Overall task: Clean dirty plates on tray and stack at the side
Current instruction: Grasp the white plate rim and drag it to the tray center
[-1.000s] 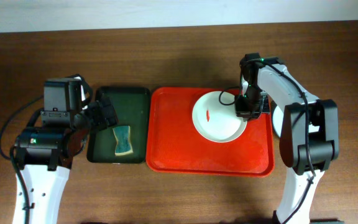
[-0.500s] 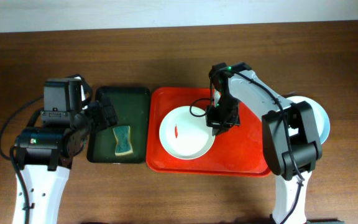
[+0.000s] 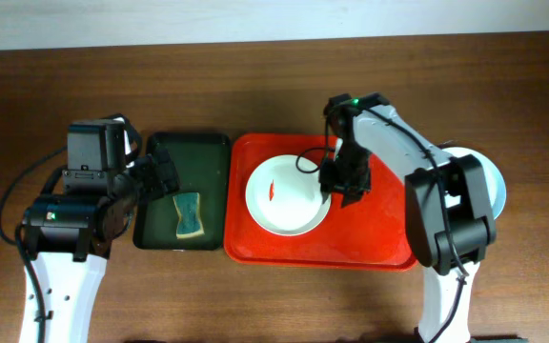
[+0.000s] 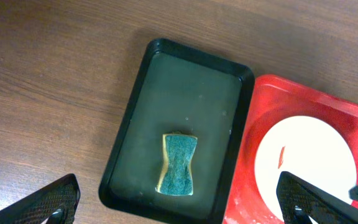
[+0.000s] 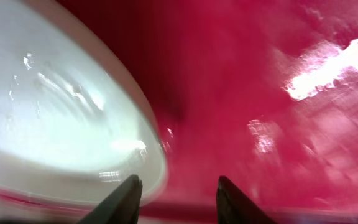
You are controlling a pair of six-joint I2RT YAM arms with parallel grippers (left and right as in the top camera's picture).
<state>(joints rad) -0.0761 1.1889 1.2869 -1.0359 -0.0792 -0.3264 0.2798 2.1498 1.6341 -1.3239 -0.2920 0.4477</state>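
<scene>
- White plate [image 3: 287, 199], smeared red, lies on the red tray's [image 3: 379, 250] left half.
- Right gripper [image 3: 341, 186] at its rim, jaws partly apart, gripping nothing.
- Left gripper [image 3: 163, 176] gapes empty above the sponge [image 3: 190, 214].
- Scrubbing likely comes next: grasp the sponge.

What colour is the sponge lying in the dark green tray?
The sponge is teal with pale edges; left wrist view shows it best.

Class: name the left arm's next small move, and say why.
Probably lower the left gripper onto the sponge in the green tray and close: its jaws hang open above that tray, and the white plate on the red tray shows a red smear.
</scene>
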